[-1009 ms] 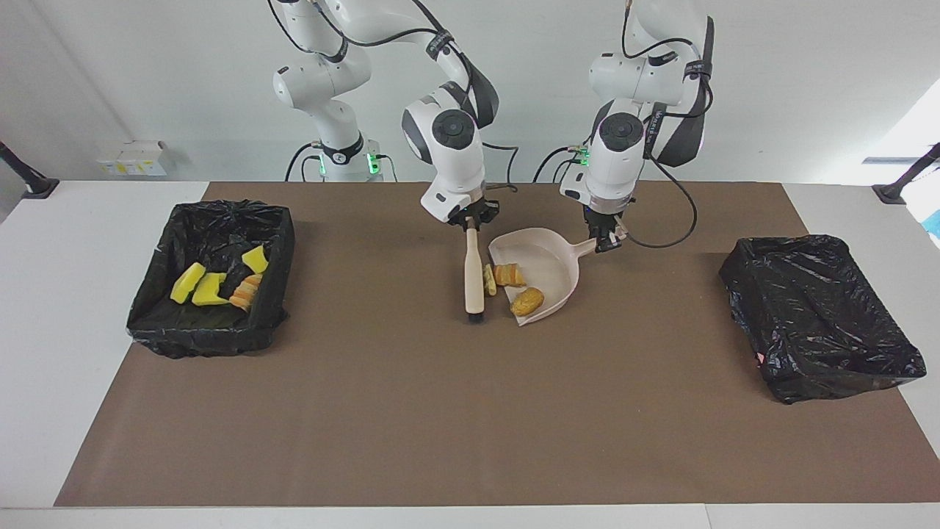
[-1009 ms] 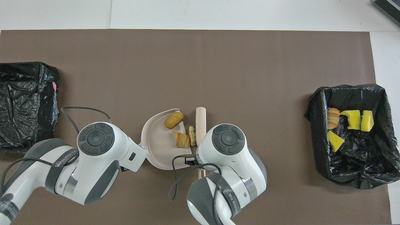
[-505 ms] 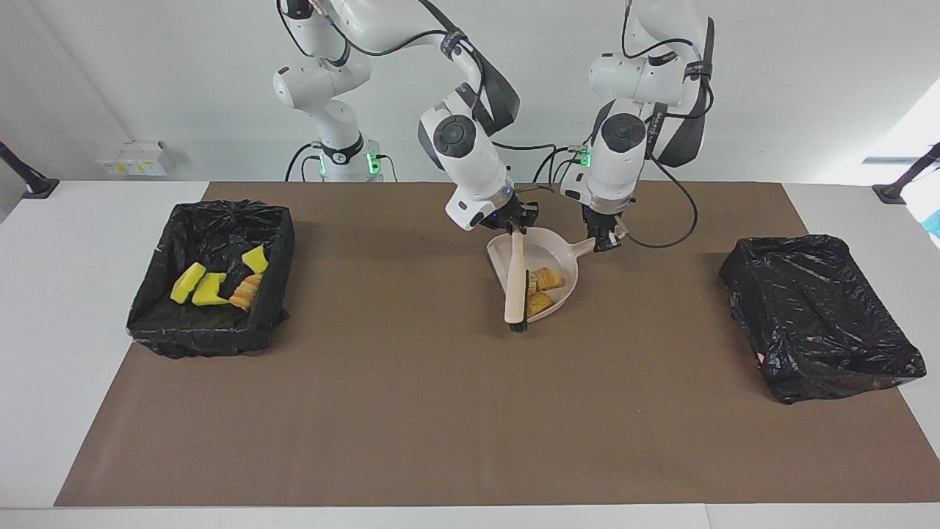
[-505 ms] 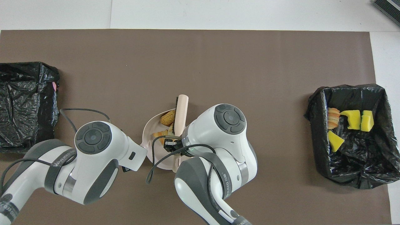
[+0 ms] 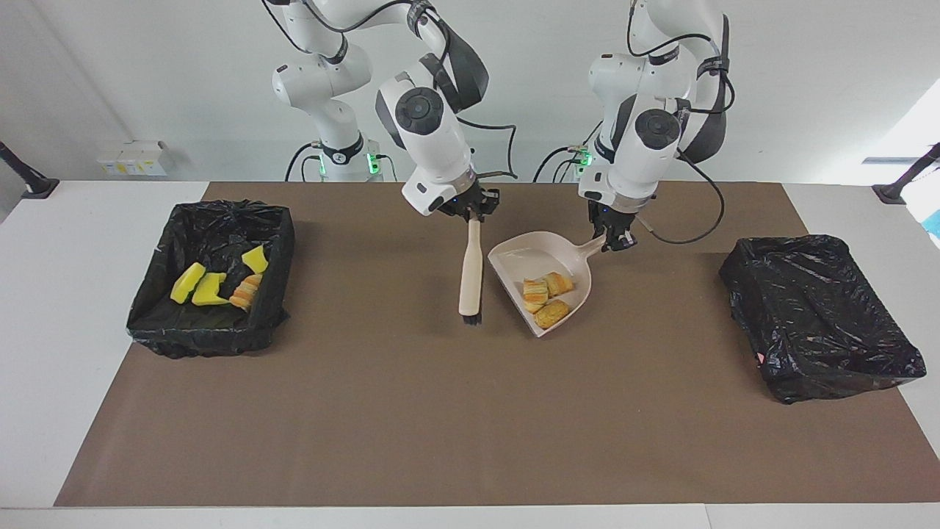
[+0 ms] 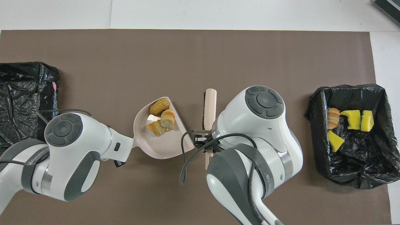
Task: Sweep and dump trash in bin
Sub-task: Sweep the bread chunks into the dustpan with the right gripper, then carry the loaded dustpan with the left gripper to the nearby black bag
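A beige dustpan holds three tan-orange bread-like scraps. My left gripper is shut on the dustpan's handle and holds it tilted just over the mat. My right gripper is shut on the handle of a beige brush, which hangs bristles down beside the dustpan, apart from it. In the overhead view the scraps lie near the dustpan's upper corner, with the brush beside it. Yellow sponge chunks and one bread lump lie in the black-lined bin.
The bin with trash stands at the right arm's end of the brown mat; it also shows in the overhead view. A second black-lined bin stands at the left arm's end, its inside hidden.
The brush has swept the last scraps into the dustpan and pulled away toward the right arm's end. The dustpan has turned a little with the scraps in it.
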Robot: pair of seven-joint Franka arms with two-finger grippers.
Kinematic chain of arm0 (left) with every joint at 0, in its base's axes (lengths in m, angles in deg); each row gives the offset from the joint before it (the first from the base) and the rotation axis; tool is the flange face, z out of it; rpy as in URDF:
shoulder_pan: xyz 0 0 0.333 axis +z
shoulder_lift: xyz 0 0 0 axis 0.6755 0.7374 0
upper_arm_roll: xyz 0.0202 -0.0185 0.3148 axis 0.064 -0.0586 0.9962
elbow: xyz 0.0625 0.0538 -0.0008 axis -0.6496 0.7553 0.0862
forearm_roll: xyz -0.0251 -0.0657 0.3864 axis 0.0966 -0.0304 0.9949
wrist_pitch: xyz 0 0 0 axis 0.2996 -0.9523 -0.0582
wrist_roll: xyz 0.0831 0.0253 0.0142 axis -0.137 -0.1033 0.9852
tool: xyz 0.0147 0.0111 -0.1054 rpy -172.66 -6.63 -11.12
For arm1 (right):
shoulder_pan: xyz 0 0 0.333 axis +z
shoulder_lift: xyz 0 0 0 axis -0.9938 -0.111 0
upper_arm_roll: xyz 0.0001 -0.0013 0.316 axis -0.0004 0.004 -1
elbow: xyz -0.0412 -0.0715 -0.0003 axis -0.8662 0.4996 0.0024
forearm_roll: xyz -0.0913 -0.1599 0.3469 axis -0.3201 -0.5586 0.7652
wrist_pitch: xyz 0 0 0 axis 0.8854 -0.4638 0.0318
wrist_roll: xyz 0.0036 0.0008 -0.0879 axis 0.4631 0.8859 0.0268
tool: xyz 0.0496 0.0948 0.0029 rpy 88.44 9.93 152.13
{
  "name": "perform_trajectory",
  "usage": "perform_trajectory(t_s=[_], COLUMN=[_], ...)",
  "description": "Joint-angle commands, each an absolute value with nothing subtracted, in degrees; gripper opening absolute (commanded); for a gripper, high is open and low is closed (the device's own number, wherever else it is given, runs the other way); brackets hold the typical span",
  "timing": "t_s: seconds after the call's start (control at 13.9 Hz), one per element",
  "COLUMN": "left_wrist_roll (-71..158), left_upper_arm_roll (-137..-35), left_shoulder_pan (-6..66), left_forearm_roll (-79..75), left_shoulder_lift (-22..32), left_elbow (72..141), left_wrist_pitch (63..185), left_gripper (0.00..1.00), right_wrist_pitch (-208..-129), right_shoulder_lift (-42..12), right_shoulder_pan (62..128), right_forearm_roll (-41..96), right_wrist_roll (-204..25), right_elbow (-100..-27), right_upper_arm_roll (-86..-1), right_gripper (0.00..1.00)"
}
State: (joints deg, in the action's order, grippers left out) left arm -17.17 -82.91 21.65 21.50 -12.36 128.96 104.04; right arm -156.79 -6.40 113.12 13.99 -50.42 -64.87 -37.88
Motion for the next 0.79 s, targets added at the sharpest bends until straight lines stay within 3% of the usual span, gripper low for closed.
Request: perform_trajectory(t_s=[0.0,0.22,0.43,0.72], left_wrist_roll=[-15.11,-15.01,-15.19,-15.62], left_upper_arm_roll=[-83.04,-83.04,-83.04,-83.04], left_shoulder_pan=[25.08,30.52,36.23,47.29], left_forearm_roll=[20.50,20.50,20.50,20.50], left_shoulder_lift=[-16.83,-18.43,-16.68,-15.53], left_elbow=[128.93,125.34,119.62,117.24], left_wrist_pitch=[100.81,96.97,92.99,92.63], left_gripper=[0.00,0.00,0.00,0.00], right_wrist_pitch=[-156.43,-160.64,-162.24,-164.52], right_shoulder_lift=[-4.87,-3.64,-3.55,-3.64], right_shoulder_pan=[113.16,115.52,121.49,129.49], right_forearm_roll=[9.88,10.14,9.61,8.56], right_wrist_roll=[-49.28,-47.97,-44.11,-36.55], right_elbow=[-66.01,-70.22,-72.42,-75.59], right_upper_arm_roll=[-38.81,-39.07,-39.07,-39.07], right_gripper=[0.00,0.00,0.00,0.00])
